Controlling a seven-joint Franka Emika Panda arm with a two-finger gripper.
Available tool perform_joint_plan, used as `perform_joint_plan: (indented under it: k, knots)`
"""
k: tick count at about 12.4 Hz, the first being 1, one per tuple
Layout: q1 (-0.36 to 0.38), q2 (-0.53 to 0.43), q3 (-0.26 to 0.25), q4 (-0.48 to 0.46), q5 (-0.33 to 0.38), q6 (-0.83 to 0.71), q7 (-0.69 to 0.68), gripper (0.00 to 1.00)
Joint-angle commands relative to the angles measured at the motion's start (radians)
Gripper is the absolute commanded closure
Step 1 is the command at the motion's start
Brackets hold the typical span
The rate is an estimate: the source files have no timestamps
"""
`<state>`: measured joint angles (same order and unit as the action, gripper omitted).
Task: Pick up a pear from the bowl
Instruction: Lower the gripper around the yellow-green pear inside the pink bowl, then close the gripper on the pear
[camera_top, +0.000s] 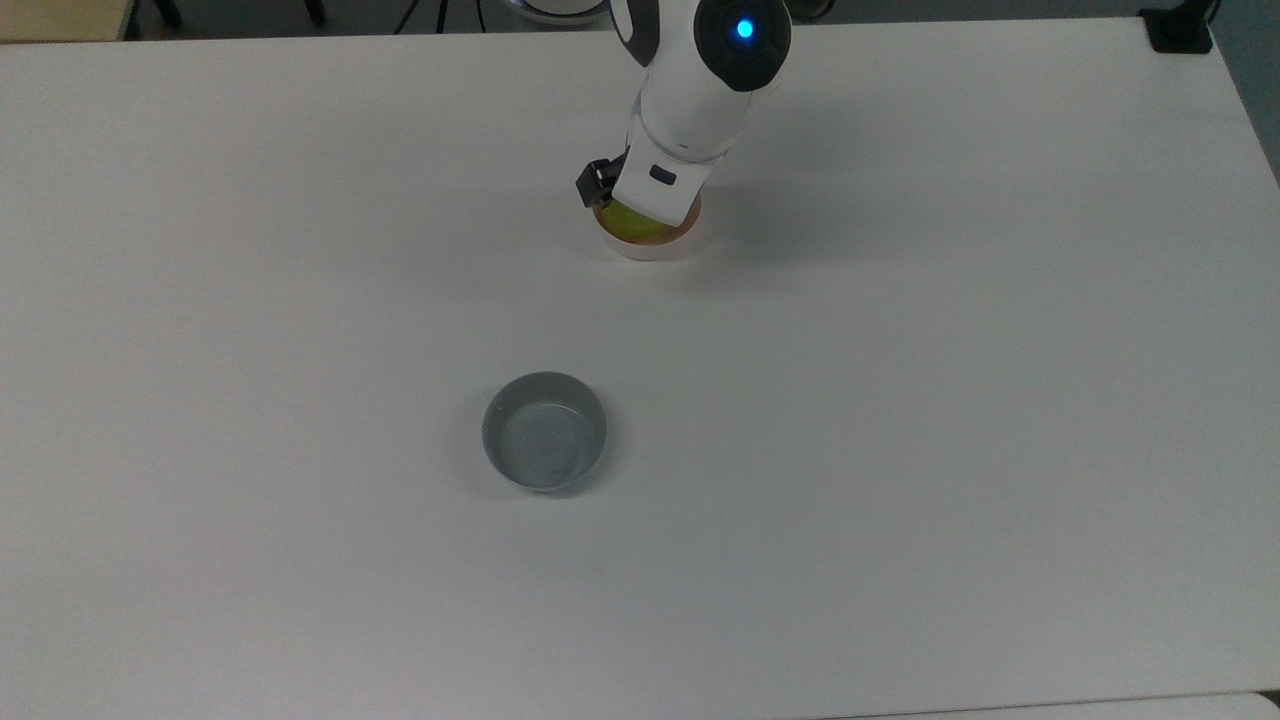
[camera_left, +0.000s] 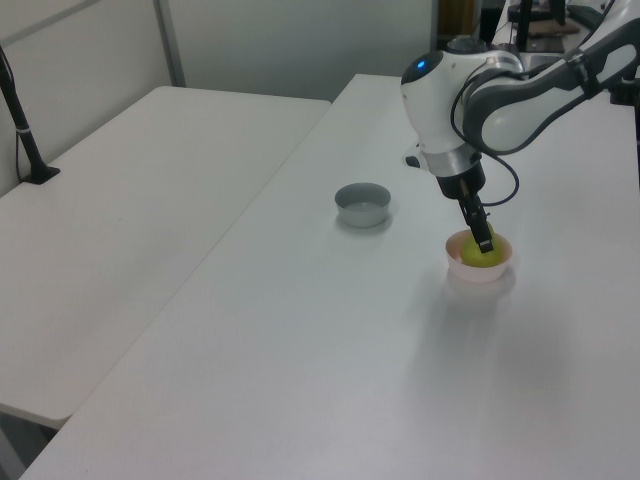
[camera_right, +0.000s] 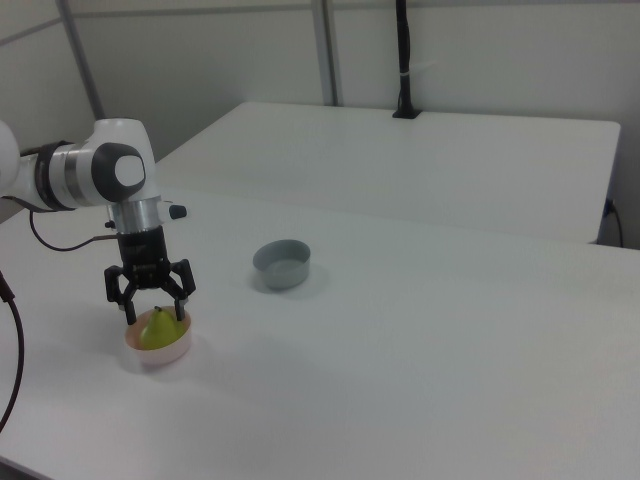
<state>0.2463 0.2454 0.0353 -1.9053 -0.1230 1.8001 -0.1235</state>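
Reference landmark: the pale pink bowl. All positions below are given relative to it, read left to right in the right view.

1. Gripper. It hangs directly above the pink bowl at the end of the white arm, which rises from the bowl and bends off toward the right view's left. The two black fingers are spread wide, one on each side of the upper part of the pear, their tips level with its neck and above the bowl's rim. Whether the fingers touch the fruit cannot be told.

2. Pear. The yellow-green pear stands upright inside the pink bowl, narrow end up, between the spread fingers. Its lower part sits below the rim. It is not lifted.

3. Pink bowl. It stands on the white table, near the table's edge on the right view's left.

4. Grey-blue bowl. It stands well apart from the pink bowl, toward the right view's right and farther back. It holds nothing.

5. Second white table. It lies beyond the grey-blue bowl, right up against the first table. A black post stands on its far edge.

Cross-check, top view: the arm's wrist covers most of the pink bowl; a sliver of pear shows under it.
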Motion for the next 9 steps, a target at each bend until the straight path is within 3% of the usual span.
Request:
perform_joint_plan:
  k: [1,9]
  knots:
    - [0.011,-0.005,-0.006,-0.028,-0.024,0.039,0.002,0.12]
    - [0.011,0.014,-0.006,-0.028,-0.026,0.058,0.018,0.45]
